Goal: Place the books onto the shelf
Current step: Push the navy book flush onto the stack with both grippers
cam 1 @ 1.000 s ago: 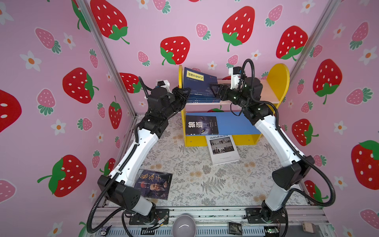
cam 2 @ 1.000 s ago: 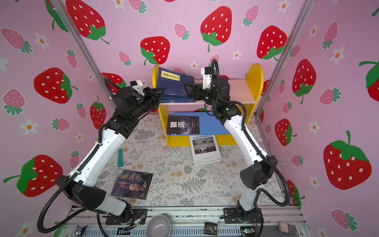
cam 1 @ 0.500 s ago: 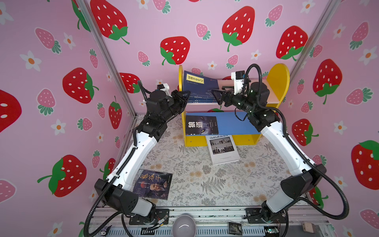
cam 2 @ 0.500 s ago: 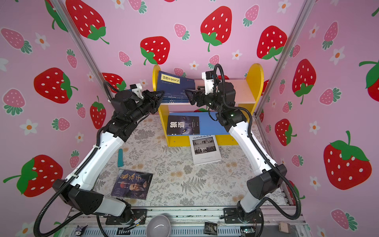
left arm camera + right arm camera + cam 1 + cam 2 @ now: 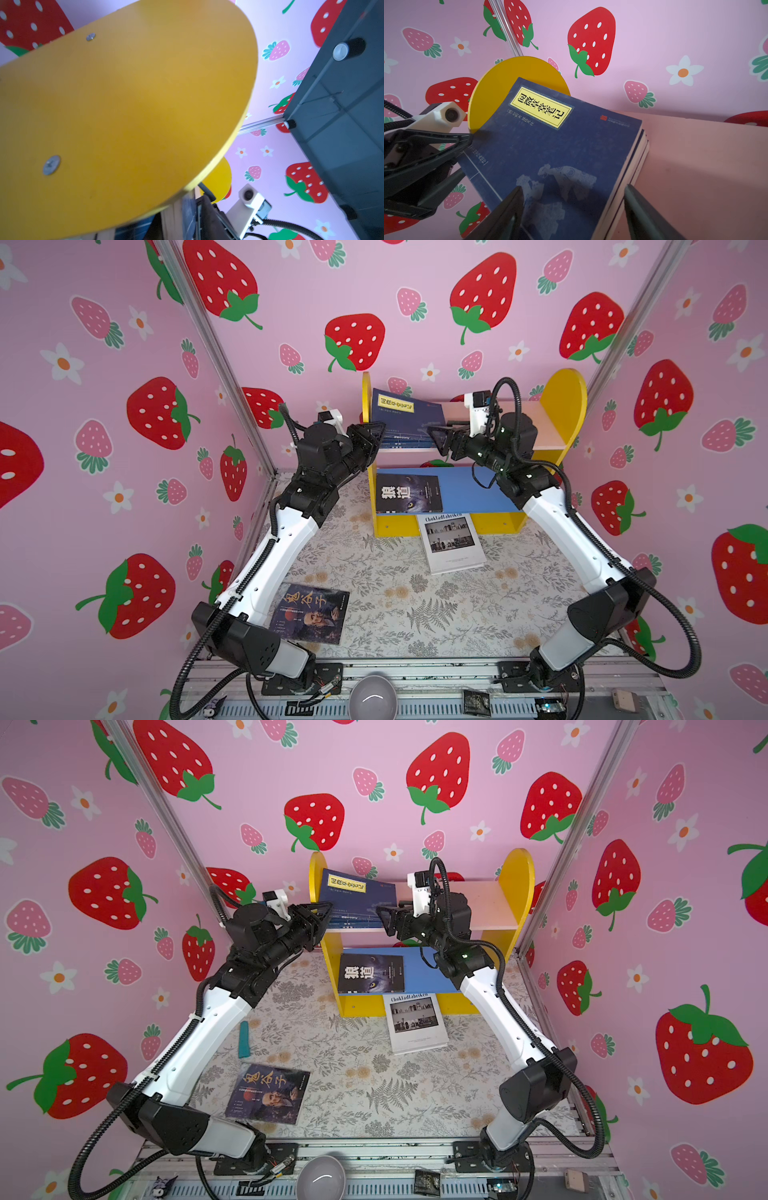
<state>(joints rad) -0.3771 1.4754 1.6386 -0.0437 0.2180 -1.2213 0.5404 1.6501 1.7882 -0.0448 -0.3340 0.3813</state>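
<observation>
The shelf (image 5: 561,406) stands at the back with a pink upper board (image 5: 695,155) and a blue lower board (image 5: 469,489). Navy books (image 5: 403,418) with a yellow label lean in a stack on the upper board against the left side panel (image 5: 124,104). My left gripper (image 5: 376,431) is at their front left corner, fingers apart. My right gripper (image 5: 573,187) is open, one finger over the top cover and the other past the stack's right edge. A black wolf-eye book (image 5: 407,493) lies on the lower board. On the table lie a white book (image 5: 451,543) and a portrait book (image 5: 309,614).
A teal stick (image 5: 244,1040) lies on the table beside the left arm. A grey bowl (image 5: 372,697) and a black packet (image 5: 476,701) sit on the front rail. Strawberry-papered walls close in on both sides and behind the shelf.
The left gripper's jaws have parted at the books' corner. The right arm's elbow has swung out to the right while its gripper stays at the navy stack.
</observation>
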